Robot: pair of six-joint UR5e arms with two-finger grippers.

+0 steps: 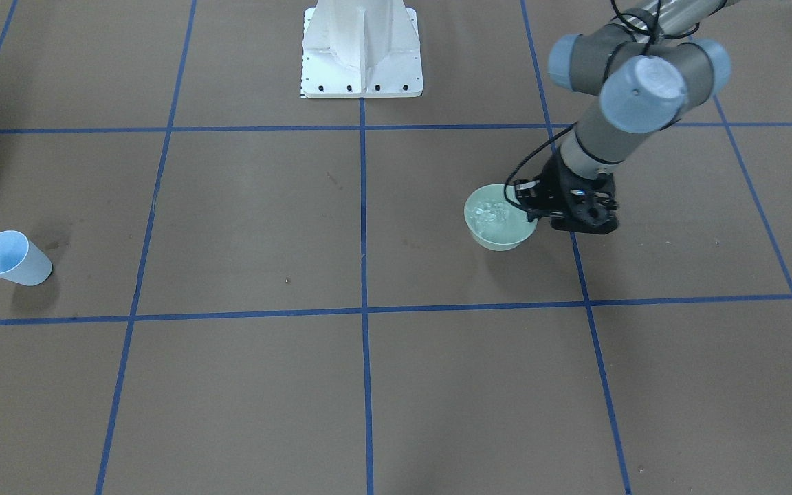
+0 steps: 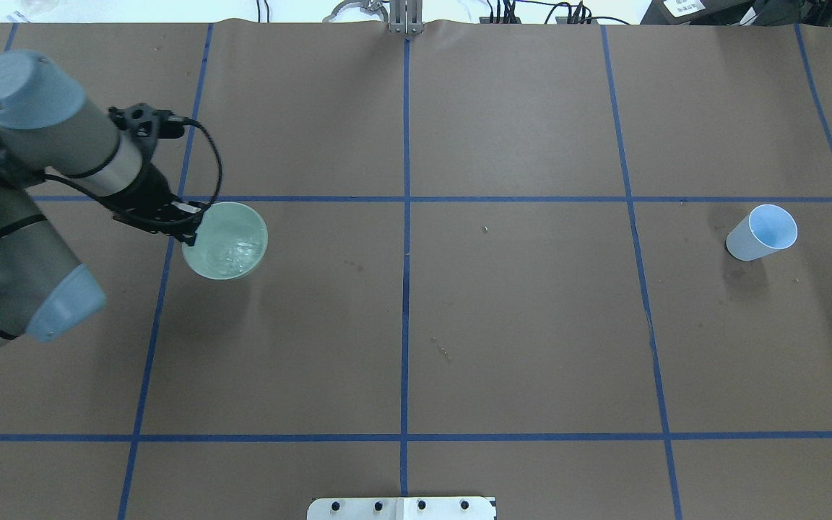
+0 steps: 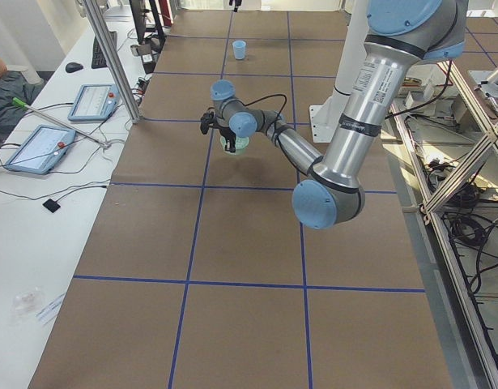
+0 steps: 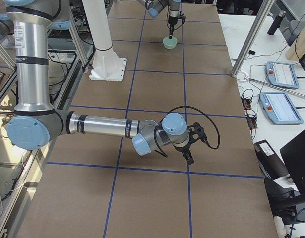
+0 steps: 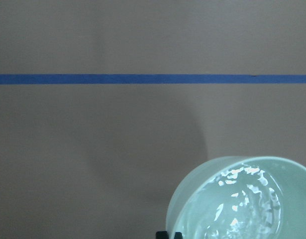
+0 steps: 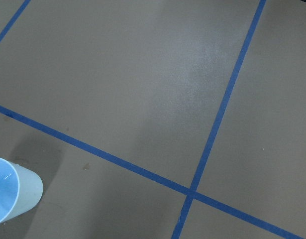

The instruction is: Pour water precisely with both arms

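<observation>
My left gripper is shut on the rim of a pale green bowl at my left side of the table. The bowl seems to hang a little above the table, its shadow offset below it. The water ripples in it with white glints, which also show in the left wrist view. A pale blue cup stands upright far to my right. My right gripper shows only in the exterior right view, so I cannot tell its state. The cup sits at the right wrist view's lower left.
The white pedestal stands at the robot's edge of the table. Blue tape lines divide the brown surface into squares. A side bench with tablets and an aluminium post border the far side.
</observation>
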